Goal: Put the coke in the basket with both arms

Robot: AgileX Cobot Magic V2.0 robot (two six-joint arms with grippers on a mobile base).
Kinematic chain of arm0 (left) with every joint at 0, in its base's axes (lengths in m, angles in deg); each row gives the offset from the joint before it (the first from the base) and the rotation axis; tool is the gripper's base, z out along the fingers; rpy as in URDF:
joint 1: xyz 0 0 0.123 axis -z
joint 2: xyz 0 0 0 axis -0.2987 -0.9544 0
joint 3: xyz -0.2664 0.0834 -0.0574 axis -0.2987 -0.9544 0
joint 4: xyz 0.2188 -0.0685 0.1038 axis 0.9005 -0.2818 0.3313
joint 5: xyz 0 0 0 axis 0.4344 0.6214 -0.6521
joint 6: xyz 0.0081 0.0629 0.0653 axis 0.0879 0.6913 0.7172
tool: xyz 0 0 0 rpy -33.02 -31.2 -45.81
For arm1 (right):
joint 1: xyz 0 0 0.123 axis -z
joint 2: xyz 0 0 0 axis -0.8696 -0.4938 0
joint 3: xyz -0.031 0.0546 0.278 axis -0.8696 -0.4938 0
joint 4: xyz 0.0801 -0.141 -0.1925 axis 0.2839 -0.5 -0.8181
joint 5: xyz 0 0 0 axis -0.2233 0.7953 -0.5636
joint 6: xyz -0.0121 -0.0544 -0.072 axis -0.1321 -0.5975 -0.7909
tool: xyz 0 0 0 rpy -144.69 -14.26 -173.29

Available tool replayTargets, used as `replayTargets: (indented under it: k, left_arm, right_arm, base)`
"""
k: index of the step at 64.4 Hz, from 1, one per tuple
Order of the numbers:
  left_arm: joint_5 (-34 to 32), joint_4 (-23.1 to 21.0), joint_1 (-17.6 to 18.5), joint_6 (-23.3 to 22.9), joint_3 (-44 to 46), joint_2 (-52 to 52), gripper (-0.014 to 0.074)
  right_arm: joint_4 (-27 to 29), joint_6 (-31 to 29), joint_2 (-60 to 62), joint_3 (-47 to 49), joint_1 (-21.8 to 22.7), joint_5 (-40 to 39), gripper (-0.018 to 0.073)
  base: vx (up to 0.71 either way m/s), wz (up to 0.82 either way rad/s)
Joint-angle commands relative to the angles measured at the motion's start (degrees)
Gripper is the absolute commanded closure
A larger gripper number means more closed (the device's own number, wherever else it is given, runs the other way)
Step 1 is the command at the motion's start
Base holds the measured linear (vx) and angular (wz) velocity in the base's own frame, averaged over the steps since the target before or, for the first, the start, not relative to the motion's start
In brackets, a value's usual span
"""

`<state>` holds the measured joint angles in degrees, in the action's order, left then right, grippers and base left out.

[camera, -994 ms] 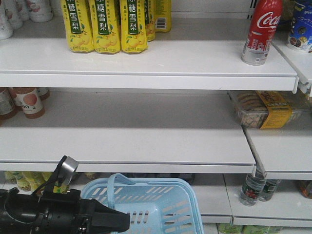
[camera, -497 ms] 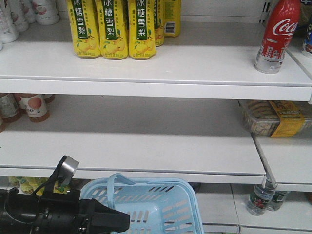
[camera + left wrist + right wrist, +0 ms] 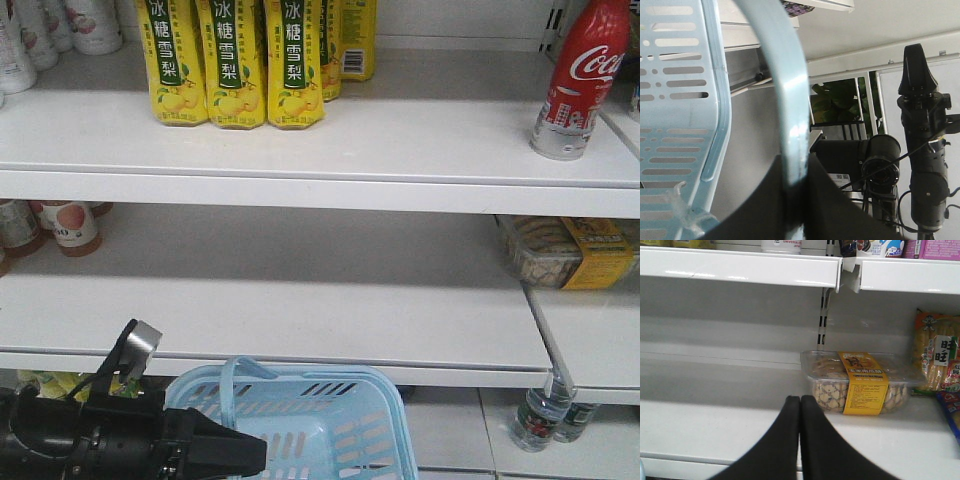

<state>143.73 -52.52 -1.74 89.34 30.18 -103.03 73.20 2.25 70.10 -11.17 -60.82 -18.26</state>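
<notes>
Slim red Coca-Cola bottle [image 3: 583, 75] stood untouched at 2 o'clock on the top white shelf [image 3: 300, 140]. Left gripper [image 3: 799, 167] pinched the light blue slotted plastic basket [image 3: 310, 425] by its handle [image 3: 790, 100]. Right gripper [image 3: 800, 402] had its fingers pressed together and empty. They likely needed spreading before reaching up, then squaring on the bottle mid-body.

White top shelf [image 3: 420, 130] — yellow bottles [image 3: 235, 60] at left, coke [image 3: 580, 75] upright at right.
</notes>
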Motion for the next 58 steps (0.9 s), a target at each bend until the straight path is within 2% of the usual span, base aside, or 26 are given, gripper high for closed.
replayTargets:
  k: [1,58]
  left_arm:
    - [4.39,-4.89,0.42,0.50,0.95,2.00,0.0603]
    - [4.39,-4.89,0.42,0.50,0.95,2.00,0.0603]
  right_arm:
    - [-0.25,-0.37,0.70,-0.44,0.28,-4.13,0.0569]
    - [-0.25,-0.37,0.70,-0.44,0.28,-4.18,0.0569]
  base:
    - [0.03,0.01]
    - [0.03,-0.01]
